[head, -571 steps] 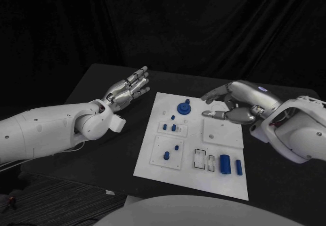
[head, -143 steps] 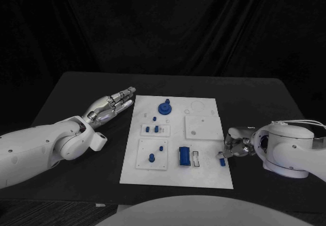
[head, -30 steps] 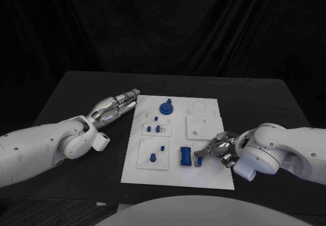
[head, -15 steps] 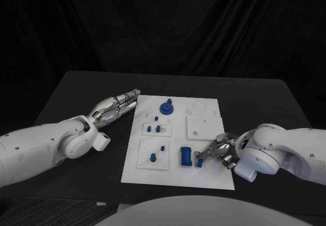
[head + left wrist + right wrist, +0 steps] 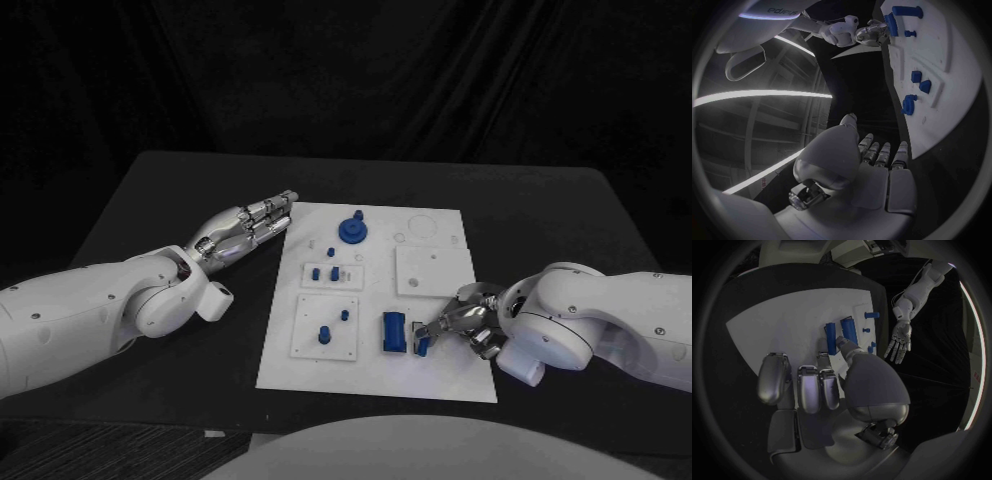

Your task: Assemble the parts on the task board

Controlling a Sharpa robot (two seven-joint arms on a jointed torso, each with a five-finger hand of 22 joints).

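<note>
The white task board [image 5: 433, 370] lies mid-table. Near its front, a large blue block [image 5: 392, 332] sits on the board with a slim blue piece [image 5: 423, 343] just to its right. My right hand [image 5: 469, 325] reaches in from the board's right side and pinches that slim piece [image 5: 830, 338] between thumb and finger; the block [image 5: 848, 329] lies beside it. My left hand [image 5: 248, 226] hovers open with fingers straight, holding nothing, just off the board's left edge. The left wrist view shows that hand [image 5: 876, 162] beside the board [image 5: 942, 65].
A round blue knob [image 5: 351, 230] stands at the board's far end. Small blue pegs sit in two inset plates [image 5: 326, 272] [image 5: 332, 328]. A bare square plate [image 5: 430, 268] is on the right half. Black table [image 5: 562, 220] surrounds the board.
Over the last second almost nothing moved. Since 4.8 s ago my right hand has brought the slim blue piece from the board's right edge to beside the large block.
</note>
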